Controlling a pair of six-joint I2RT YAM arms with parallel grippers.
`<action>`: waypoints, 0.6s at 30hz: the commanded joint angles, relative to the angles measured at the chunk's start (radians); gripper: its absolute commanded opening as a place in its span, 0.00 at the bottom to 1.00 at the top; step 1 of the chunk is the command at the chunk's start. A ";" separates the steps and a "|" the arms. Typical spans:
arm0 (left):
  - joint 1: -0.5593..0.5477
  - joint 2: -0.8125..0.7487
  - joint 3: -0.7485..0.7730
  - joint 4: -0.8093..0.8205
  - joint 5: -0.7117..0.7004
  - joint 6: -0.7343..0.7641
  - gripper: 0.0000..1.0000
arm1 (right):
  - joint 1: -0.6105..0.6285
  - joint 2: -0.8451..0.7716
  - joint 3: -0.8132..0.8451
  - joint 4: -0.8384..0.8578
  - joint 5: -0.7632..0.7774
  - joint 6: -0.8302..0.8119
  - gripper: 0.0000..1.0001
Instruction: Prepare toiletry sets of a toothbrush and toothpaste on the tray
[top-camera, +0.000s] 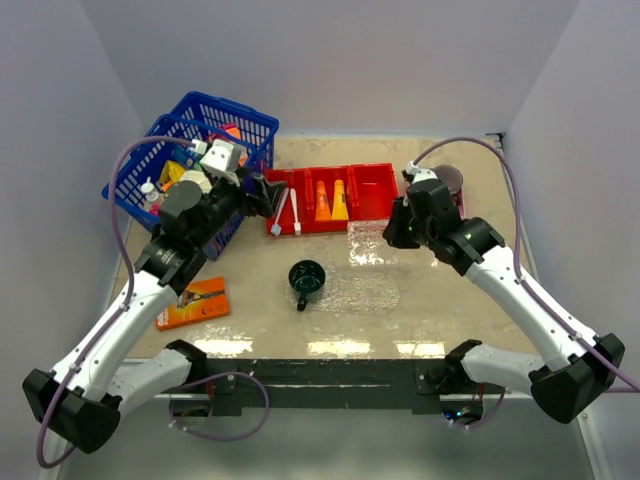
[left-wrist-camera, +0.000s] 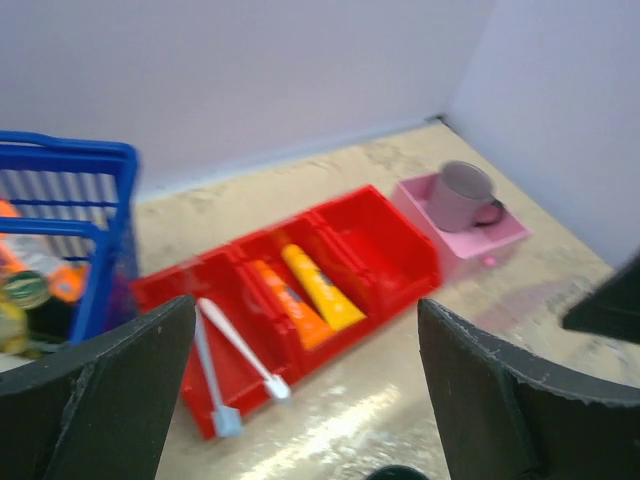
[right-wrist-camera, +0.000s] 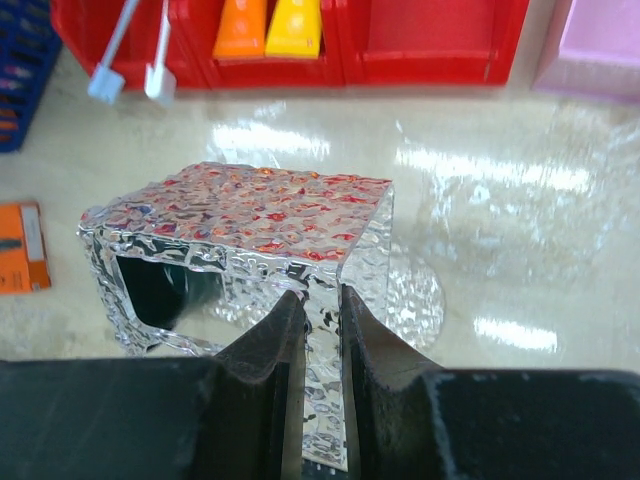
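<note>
Left fingers (left-wrist-camera: 100, 400) wide beside red bin (left-wrist-camera: 385, 235)

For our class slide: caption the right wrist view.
Right end effector pinching the clear tray, red bin beyond.

**No legible text in any view**

You won't get a single readable word, brand or number here. The orange flat pack (top-camera: 193, 303) beside the left arm carries dark print and a small picture, all too small to make out. The orange tube (top-camera: 323, 200) and the yellow-orange tube (top-camera: 340, 200) in the red bin (top-camera: 372, 190) show faint marks, blurred in the left wrist view. Labels on the bottles in the blue basket (top-camera: 258, 135) are only smears of colour.
</note>
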 joint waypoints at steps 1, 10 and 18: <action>0.002 -0.073 -0.079 -0.005 -0.250 0.127 0.97 | 0.000 -0.050 -0.040 -0.083 -0.089 0.053 0.00; 0.002 -0.041 -0.088 0.012 -0.222 0.121 0.98 | 0.003 -0.107 -0.196 0.028 -0.186 0.222 0.00; 0.004 -0.015 -0.094 0.012 -0.198 0.103 0.98 | 0.032 -0.081 -0.282 0.129 -0.198 0.331 0.00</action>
